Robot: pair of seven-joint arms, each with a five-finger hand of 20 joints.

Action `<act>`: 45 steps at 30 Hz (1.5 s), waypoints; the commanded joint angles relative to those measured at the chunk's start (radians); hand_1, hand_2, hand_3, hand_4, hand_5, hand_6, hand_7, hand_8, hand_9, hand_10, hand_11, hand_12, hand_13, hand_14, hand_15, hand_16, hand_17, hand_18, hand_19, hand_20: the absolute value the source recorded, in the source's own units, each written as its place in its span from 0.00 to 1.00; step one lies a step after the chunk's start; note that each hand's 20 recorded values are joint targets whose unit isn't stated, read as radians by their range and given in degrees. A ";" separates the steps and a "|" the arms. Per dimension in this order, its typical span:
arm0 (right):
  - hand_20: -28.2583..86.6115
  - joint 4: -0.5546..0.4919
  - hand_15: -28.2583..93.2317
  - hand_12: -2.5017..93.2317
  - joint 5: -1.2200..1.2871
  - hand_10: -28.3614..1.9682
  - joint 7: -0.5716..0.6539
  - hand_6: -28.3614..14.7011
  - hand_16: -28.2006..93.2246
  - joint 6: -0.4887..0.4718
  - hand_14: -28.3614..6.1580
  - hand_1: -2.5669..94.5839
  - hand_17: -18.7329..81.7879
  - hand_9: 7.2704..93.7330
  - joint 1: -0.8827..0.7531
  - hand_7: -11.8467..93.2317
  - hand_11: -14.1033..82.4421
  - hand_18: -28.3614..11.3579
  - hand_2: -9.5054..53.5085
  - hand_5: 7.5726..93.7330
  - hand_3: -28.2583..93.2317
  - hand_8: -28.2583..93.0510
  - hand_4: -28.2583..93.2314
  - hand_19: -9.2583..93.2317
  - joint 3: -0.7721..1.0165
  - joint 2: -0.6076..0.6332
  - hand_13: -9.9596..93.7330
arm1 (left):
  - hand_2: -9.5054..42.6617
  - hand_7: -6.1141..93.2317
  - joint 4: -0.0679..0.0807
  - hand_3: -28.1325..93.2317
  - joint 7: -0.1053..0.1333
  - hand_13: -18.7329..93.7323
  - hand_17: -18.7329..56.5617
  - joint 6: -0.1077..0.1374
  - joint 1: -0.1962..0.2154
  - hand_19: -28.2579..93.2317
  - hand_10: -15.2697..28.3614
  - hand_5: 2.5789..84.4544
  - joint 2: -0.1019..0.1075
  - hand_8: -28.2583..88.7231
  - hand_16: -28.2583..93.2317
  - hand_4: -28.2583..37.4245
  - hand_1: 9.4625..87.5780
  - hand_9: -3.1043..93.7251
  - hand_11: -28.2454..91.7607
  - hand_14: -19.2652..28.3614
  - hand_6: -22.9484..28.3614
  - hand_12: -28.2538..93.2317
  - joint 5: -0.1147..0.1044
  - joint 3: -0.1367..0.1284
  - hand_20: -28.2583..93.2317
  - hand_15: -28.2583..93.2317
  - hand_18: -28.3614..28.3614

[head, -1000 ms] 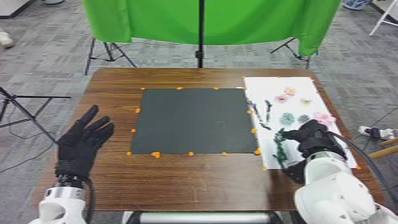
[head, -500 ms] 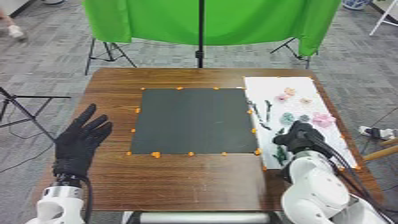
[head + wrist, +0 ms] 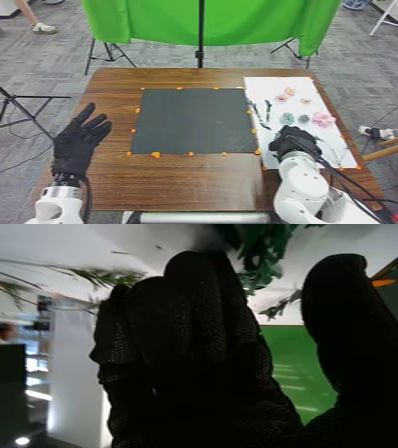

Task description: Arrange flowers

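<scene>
A robot's right hand (image 3: 294, 141) hangs over the white sheet (image 3: 265, 86) at lower right of the head view, its fingers curled. In the right wrist view, a leafy green sprig (image 3: 265, 251) is at the fingertips, towards the opening between fingers and thumb, its long axis running roughly along the fingers. That line looks decisive: a thumb closed across the stem should pinch it, though contact cannot be told. The left hand (image 3: 80, 141), open at left of the frame, is well apart, across the dark mat (image 3: 191, 120) on the counter (image 3: 191, 182).
</scene>
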 commanded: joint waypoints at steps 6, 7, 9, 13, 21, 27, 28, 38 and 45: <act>0.56 0.057 0.86 0.27 -0.086 0.46 -0.065 0.55 0.41 -0.020 0.56 0.59 0.66 0.83 -0.022 0.55 0.74 0.14 0.00 0.82 0.79 0.32 0.00 1.00 -0.065 0.005 0.86 | 0.31 0.13 -0.008 0.88 -0.006 0.34 0.14 0.009 0.022 0.71 0.79 0.41 -0.009 0.18 0.15 0.00 0.14 0.36 0.42 0.97 0.57 0.32 -0.001 -0.013 0.22 0.67 1.00; 0.57 0.056 0.86 0.28 -0.098 0.46 -0.068 0.55 0.41 -0.010 0.56 0.59 0.66 0.84 -0.027 0.54 0.73 0.14 0.00 0.82 0.79 0.33 0.00 1.00 -0.062 0.010 0.86 | 0.31 0.13 -0.011 0.88 -0.013 0.34 0.14 0.007 0.027 0.71 0.79 0.41 -0.017 0.17 0.15 0.00 0.14 0.36 0.42 0.97 0.57 0.32 0.004 -0.018 0.22 0.67 1.00; 0.59 0.056 0.86 0.29 -0.121 0.47 -0.070 0.53 0.41 0.049 0.56 0.60 0.67 0.85 -0.032 0.51 0.72 0.15 0.00 0.84 0.80 0.34 0.00 1.00 -0.058 0.014 0.87 | 0.31 0.13 -0.011 0.88 -0.015 0.34 0.14 0.006 0.027 0.71 0.80 0.41 -0.019 0.17 0.15 0.00 0.14 0.36 0.42 0.97 0.57 0.32 0.005 -0.020 0.22 0.67 1.00; 0.62 0.049 0.87 0.30 -0.178 0.49 -0.062 0.53 0.42 0.139 0.56 0.61 0.68 0.87 -0.029 0.49 0.71 0.15 0.00 0.87 0.80 0.35 0.00 1.00 -0.052 0.028 0.88 | 0.31 0.13 -0.010 0.88 -0.013 0.34 0.14 0.005 0.024 0.71 0.80 0.41 -0.020 0.18 0.15 0.00 0.14 0.36 0.42 0.97 0.57 0.32 0.005 -0.019 0.22 0.67 1.00; 0.66 -0.018 0.88 0.30 -0.250 0.50 -0.064 0.52 0.42 0.237 0.57 0.61 0.70 0.89 -0.005 0.46 0.71 0.16 0.00 0.89 0.82 0.36 0.00 1.00 -0.028 0.032 0.90 | 0.31 0.13 -0.011 0.88 -0.009 0.34 0.14 0.005 0.024 0.71 0.80 0.41 -0.017 0.18 0.15 0.00 0.14 0.36 0.42 0.97 0.57 0.32 0.005 -0.019 0.22 0.67 1.00; 0.67 -0.076 0.88 0.30 -0.219 0.50 -0.118 0.51 0.43 0.251 0.57 0.61 0.70 0.90 0.073 0.45 0.71 0.16 0.00 0.90 0.82 0.37 0.00 1.00 -0.058 -0.010 0.90 | 0.31 0.13 -0.021 0.88 -0.009 0.34 0.14 0.010 0.032 0.71 0.80 0.41 -0.015 0.18 0.15 0.00 0.14 0.36 0.42 0.97 0.57 0.32 0.007 -0.026 0.22 0.67 1.00; 0.67 -0.076 0.88 0.30 -0.207 0.50 -0.134 0.51 0.43 0.245 0.57 0.61 0.70 0.90 0.110 0.45 0.71 0.16 0.00 0.90 0.82 0.37 0.00 1.00 -0.079 -0.030 0.90 | 0.31 0.13 -0.024 0.88 -0.011 0.34 0.14 0.013 0.038 0.71 0.80 0.41 -0.015 0.18 0.15 0.00 0.14 0.36 0.42 0.97 0.57 0.32 0.007 -0.030 0.22 0.67 1.00; 0.68 0.154 0.88 0.30 -0.128 0.50 -0.378 0.52 0.43 0.207 0.57 0.61 0.71 0.90 0.478 0.44 0.71 0.16 0.00 0.91 0.82 0.38 0.00 1.00 -0.324 -0.374 0.90 | 0.31 0.13 -0.054 0.88 0.029 0.34 0.14 0.058 0.062 0.71 0.80 0.41 0.037 0.18 0.15 0.00 0.14 0.36 0.42 0.97 0.58 0.32 -0.011 -0.045 0.22 0.67 1.00; 0.69 0.372 0.88 0.29 -0.072 0.51 -0.451 0.52 0.43 0.133 0.58 0.60 0.72 0.91 0.553 0.44 0.72 0.16 0.00 0.92 0.83 0.38 0.00 1.00 -0.424 -0.547 0.91 | 0.31 0.13 -0.059 0.88 0.011 0.34 0.14 0.079 0.020 0.71 0.80 0.41 0.065 0.18 0.15 0.00 0.14 0.36 0.42 0.97 0.57 0.32 -0.013 -0.040 0.22 0.67 1.00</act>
